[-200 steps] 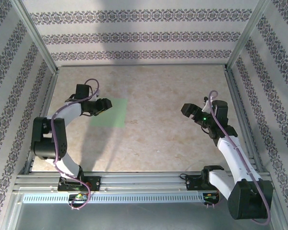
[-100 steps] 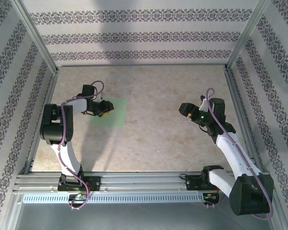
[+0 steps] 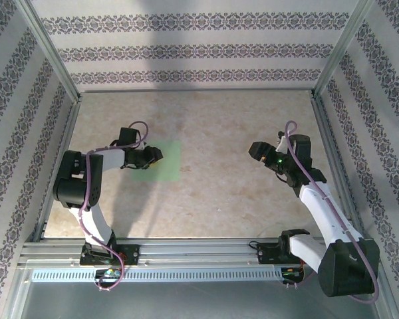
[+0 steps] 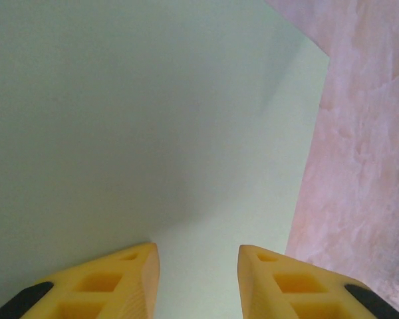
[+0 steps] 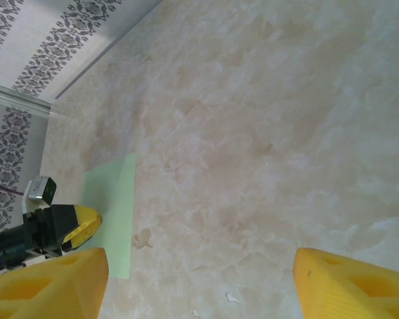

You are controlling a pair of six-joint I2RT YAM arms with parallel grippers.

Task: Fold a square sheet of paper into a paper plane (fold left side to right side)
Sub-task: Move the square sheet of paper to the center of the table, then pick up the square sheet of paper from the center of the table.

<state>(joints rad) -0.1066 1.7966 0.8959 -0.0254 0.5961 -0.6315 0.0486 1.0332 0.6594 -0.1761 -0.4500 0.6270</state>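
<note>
Pale green, the square sheet of paper lies flat on the desk, left of centre. The left gripper hangs low over it, jaws open. The right gripper, jaws wide open, sits well apart. A clean fold likely needs the left edge pinched, then laid squarely onto the right edge.

Left part of square sheet of paper under left tool

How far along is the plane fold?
Done: nothing; the paper lies flat on the table, no crease visible. In hand: left end effector, open, sits low over the paper's left part; right end effector hovers open, well apart. Left: the left-to-right fold and every fold after.
</note>
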